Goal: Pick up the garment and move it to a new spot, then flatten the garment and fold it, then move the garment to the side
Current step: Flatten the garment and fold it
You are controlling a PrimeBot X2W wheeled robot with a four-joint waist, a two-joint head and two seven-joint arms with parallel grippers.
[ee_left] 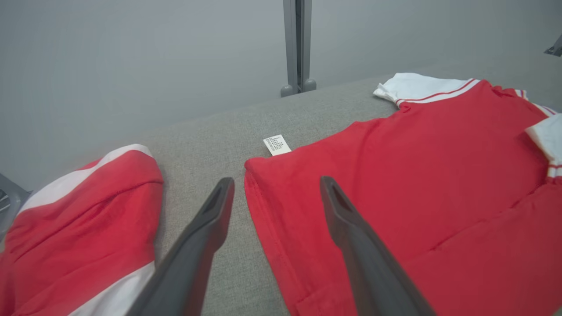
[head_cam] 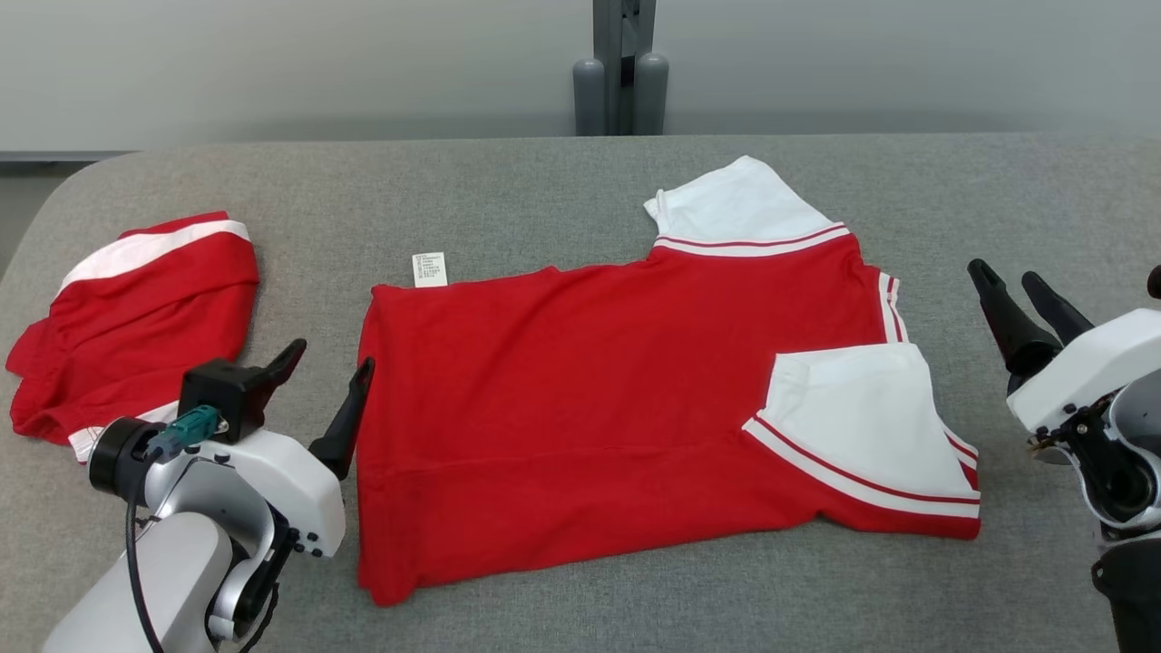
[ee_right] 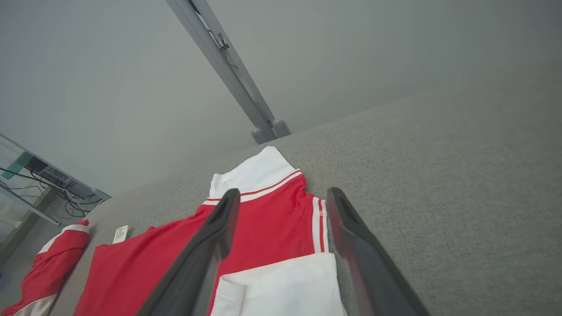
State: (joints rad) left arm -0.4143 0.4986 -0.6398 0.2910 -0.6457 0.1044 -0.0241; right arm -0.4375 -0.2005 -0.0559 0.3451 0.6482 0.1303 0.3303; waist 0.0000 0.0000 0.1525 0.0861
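Note:
The garment (head_cam: 590,399), a red shirt with white sleeves, lies spread flat on the grey table (head_cam: 508,181), collar end to the right. One white sleeve (head_cam: 862,426) is folded over the red body; a white care label (head_cam: 430,268) sticks out at the far left corner. My left gripper (head_cam: 331,356) hovers open just off the shirt's left edge, nothing between its fingers. In the left wrist view the left gripper (ee_left: 276,182) straddles that hem of the garment (ee_left: 417,166). My right gripper (head_cam: 1006,273) stands open and empty, right of the shirt. The right wrist view has the right gripper (ee_right: 283,192) over bare table beside the garment (ee_right: 272,219).
A second red and white garment (head_cam: 145,308) lies bunched at the table's left end, close behind my left gripper. A grey metal post (head_cam: 621,82) rises behind the table's far edge. Bare grey table surface stretches to the right of the shirt.

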